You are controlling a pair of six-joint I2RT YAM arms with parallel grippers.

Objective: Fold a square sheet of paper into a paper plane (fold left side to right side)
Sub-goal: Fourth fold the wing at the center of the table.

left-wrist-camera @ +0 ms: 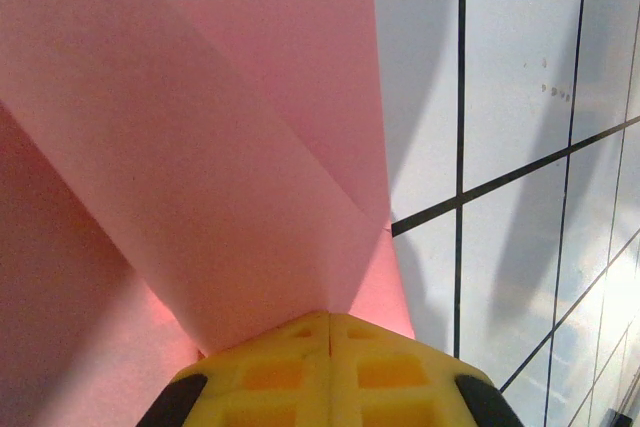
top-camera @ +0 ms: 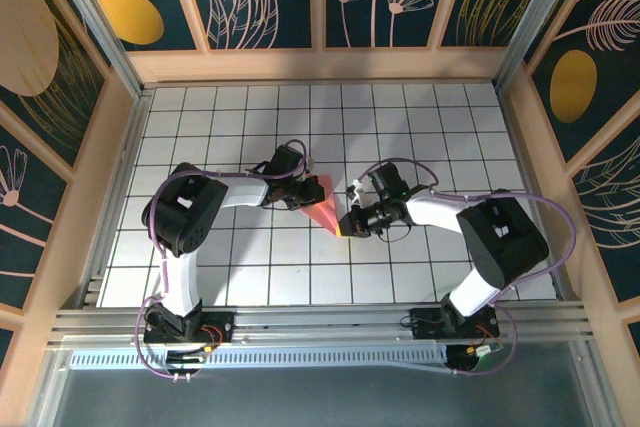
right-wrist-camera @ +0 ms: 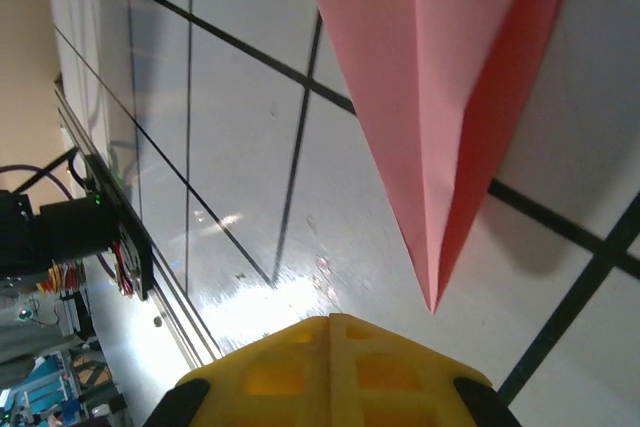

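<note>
The salmon-pink sheet of paper (top-camera: 325, 205) lies on the white grid table, folded into a slim pointed paper plane shape with its tip toward the near right. My left gripper (top-camera: 306, 190) is at its wide far end. In the left wrist view the yellow fingers (left-wrist-camera: 330, 315) are shut, their tips against the paper (left-wrist-camera: 230, 197), where a folded flap stands up in front of them. My right gripper (top-camera: 350, 219) is at the pointed end. Its fingers (right-wrist-camera: 330, 319) are shut with nothing between them, and the paper's tip (right-wrist-camera: 432, 302) sits just ahead, apart from them.
The white tiled table (top-camera: 400, 137) is boxed in by wooden walls on the left, right and far sides. An aluminium rail (top-camera: 320, 322) with both arm bases runs along the near edge. Purple cables loop off both arms.
</note>
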